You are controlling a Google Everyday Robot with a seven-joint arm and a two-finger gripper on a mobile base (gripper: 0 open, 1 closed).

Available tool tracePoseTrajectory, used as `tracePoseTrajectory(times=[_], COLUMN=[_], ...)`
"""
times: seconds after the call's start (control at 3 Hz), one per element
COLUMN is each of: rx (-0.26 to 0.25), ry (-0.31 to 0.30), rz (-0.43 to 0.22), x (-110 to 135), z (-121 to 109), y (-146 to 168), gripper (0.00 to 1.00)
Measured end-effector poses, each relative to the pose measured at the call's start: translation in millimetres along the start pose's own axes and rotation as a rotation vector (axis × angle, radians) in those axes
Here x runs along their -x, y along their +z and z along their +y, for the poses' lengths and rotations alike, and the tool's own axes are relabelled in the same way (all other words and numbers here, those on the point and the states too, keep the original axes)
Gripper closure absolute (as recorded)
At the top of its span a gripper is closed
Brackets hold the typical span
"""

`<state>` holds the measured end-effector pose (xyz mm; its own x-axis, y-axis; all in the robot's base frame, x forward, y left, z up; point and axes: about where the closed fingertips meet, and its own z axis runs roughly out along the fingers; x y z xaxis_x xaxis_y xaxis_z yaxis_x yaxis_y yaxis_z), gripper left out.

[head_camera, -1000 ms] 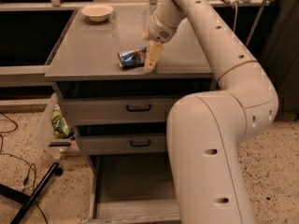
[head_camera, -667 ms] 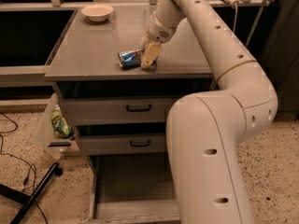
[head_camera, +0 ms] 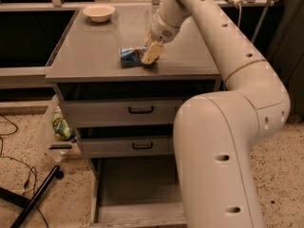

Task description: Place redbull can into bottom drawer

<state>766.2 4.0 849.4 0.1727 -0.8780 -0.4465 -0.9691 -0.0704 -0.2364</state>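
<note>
The redbull can (head_camera: 130, 56), blue and silver, lies on its side on the grey cabinet top (head_camera: 90, 51), near the front edge. My gripper (head_camera: 150, 54) reaches down from the arm at the can's right end and touches or overlaps it. The bottom drawer (head_camera: 133, 186) is pulled open at floor level below, a plain grey tray; its right part is hidden behind my arm.
A white bowl (head_camera: 99, 12) sits at the back left of the cabinet top. Two shallower drawers with black handles (head_camera: 141, 109) (head_camera: 142, 146) are above the open one. A clear bin with a green packet (head_camera: 59, 126) hangs on the left. A black stand leg (head_camera: 35, 196) and cables lie on the floor.
My gripper has shifted slightly left and closer onto the can's right end. The can has barely moved.
</note>
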Motion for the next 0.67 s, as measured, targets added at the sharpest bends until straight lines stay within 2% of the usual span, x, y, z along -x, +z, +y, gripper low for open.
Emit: tracePoseTrajectory(times=[0.33,0.67], rx=[-0.071,-0.183], ry=[-0.03,-0.034], rz=[-0.024,-0.089], x=[13,29], z=[9,27], y=[-30,-70], gripper=[1.0,1.0])
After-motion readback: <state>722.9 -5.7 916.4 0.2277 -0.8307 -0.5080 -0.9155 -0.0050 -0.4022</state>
